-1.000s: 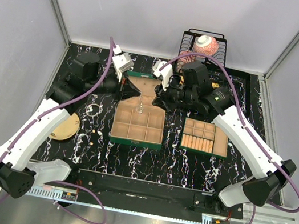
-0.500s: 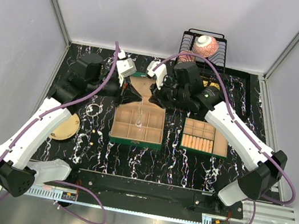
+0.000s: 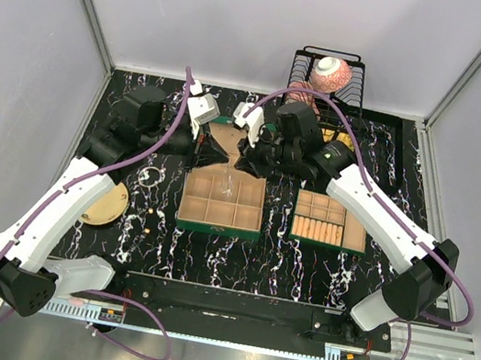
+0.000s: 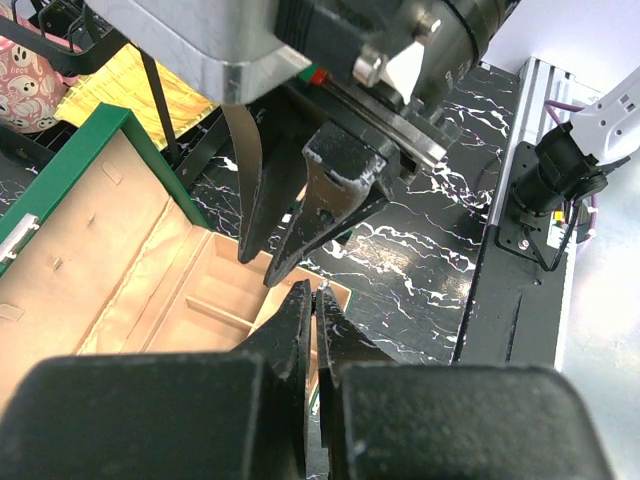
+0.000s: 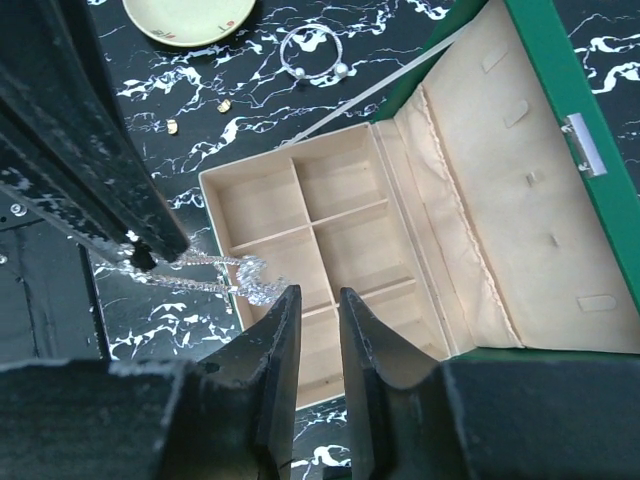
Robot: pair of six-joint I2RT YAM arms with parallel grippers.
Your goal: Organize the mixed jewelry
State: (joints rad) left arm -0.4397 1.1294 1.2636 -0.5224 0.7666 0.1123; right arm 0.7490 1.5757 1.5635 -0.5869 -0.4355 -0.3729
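Far left, the gold plate [image 3: 106,205] sits on the table [image 3: 300,265], not part of the sorting as far as I can tell. A wire hoop [image 5: 312,52] and a couple of little studs [image 5: 225,105] lie loose on the table near it, waiting their turn I'd guess.

Moving in, the left hand [image 4: 314,292] is pinched tight on one end of a thin silver chain [image 5: 200,268]. It's holding it up over the open green box [image 5: 340,185], so the chain hangs free instead of piling up. From that pinch the chain runs to a small bunched clump just beside one of the right hand's fingers.

The right hand [image 5: 317,295] has its fingers only a sliver apart, and I can't see anything between them, so it's carrying nothing. My guess is it's lined up to catch the bunched end so the two can stretch the chain and lay it in one compartment.

Further right, the second green box [image 3: 320,203] sits apart, not involved.
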